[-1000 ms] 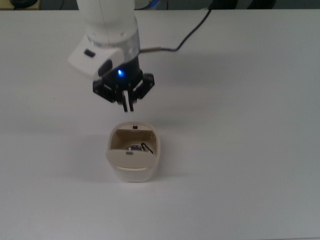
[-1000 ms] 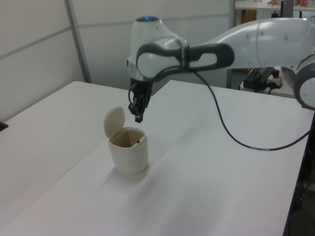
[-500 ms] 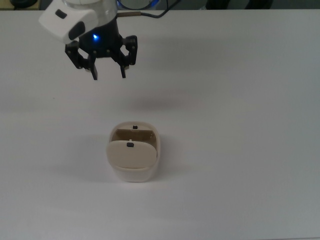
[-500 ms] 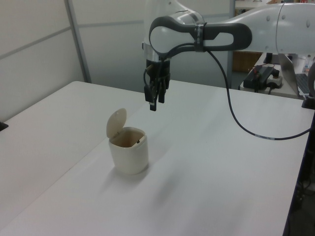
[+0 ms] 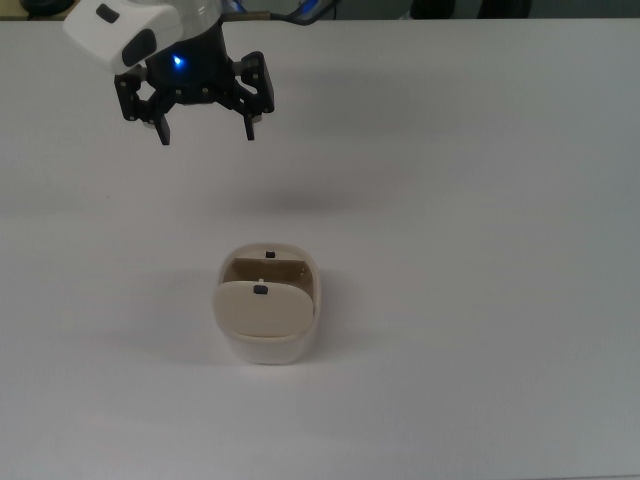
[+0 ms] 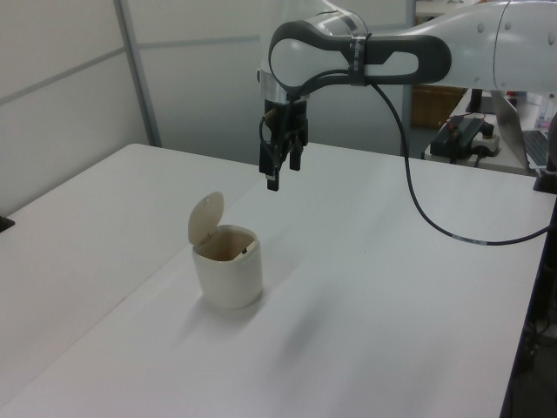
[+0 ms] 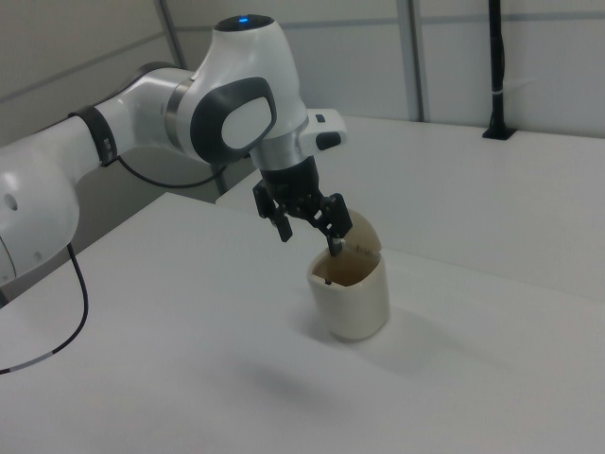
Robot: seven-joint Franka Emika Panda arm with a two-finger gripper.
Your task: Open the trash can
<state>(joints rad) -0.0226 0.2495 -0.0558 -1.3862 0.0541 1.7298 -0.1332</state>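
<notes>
The trash can point(image 5: 300, 345) is a small cream-white bin standing on the white table. Its beige lid point(image 5: 262, 310) is flipped up on its hinge, so the hollow inside shows. In the left view the lid point(image 6: 205, 223) stands upright at the left side of the can point(image 6: 228, 280). In the right view the lid point(image 7: 365, 233) rises behind the can point(image 7: 352, 301). My gripper point(image 5: 207, 132) hangs open and empty in the air, well above the can and apart from it. It also appears in the left view point(image 6: 280, 174) and the right view point(image 7: 310, 241).
A black cable point(image 6: 409, 187) loops from the arm down over the table point(image 6: 392, 331). Wall panels point(image 6: 61, 78) stand behind the table's far side. A black post point(image 7: 495, 66) rises at the far edge in the right view.
My gripper has risen and drawn away from the can toward the top view's upper left, and its fingers went from shut to wide open. The lid stays up.
</notes>
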